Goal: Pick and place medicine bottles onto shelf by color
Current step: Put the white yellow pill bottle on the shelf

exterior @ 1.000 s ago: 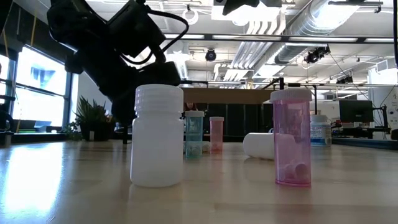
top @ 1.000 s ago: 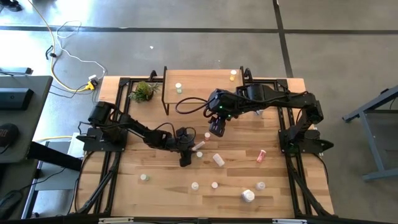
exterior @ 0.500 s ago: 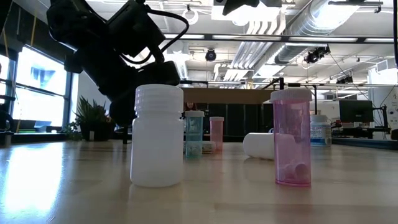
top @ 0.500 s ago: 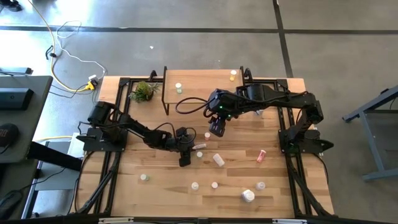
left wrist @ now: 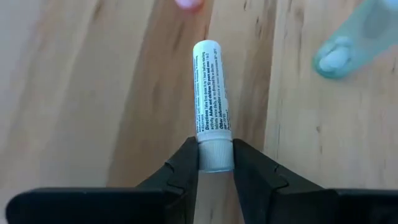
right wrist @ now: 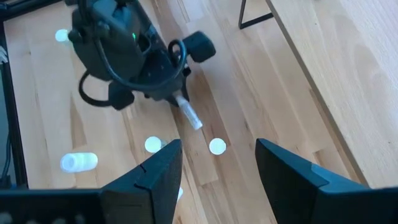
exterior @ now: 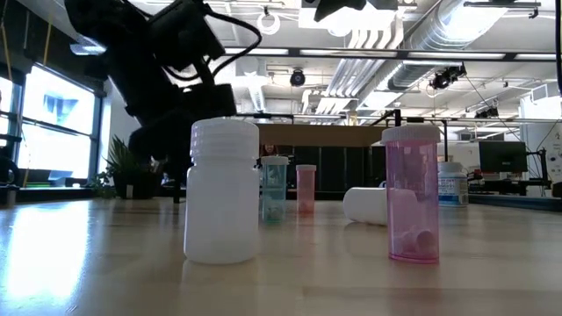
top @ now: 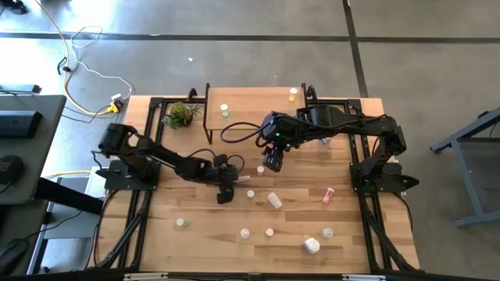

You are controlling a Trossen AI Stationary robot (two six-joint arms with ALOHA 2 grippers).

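My left gripper (top: pixel 232 179) is low over the middle of the table, shut on a slim white labelled tube (left wrist: pixel 212 87), one of the medicine bottles. The right wrist view shows the same tube (right wrist: pixel 188 114) sticking out of the left gripper. My right gripper (top: pixel 271 164) hangs open above the table, right of the left one, with nothing between its fingers (right wrist: pixel 163 167). The shelf (top: pixel 254 111) stands at the far edge and carries two small bottles (top: pixel 224 108) (top: pixel 294 92). Several more bottles stand or lie on the near half of the table (top: pixel 275 200). My left gripper pinches the tube's ribbed white cap end (left wrist: pixel 215 157) between its two fingers. The fingers slant down from the table's left side and lie in line with the tube. The tube's labelled body points away from the gripper toward the right. Whether its free end (left wrist: pixel 206 46) touches the table I cannot tell.
A small green plant (top: pixel 181 115) sits left of the shelf. A red bottle (top: pixel 328 195) lies at the right. A big white bottle (exterior: pixel 223 193) and a pink one (exterior: pixel 413 193) stand close to the low camera. Black frame rails (top: pixel 141 211) run along both table sides.
My left gripper has drawn back toward the table's left edge and risen a little, taking the white tube along. The tube has left the spot by the small green-tinted bottle where it lay in the low view. My right arm has kept still.
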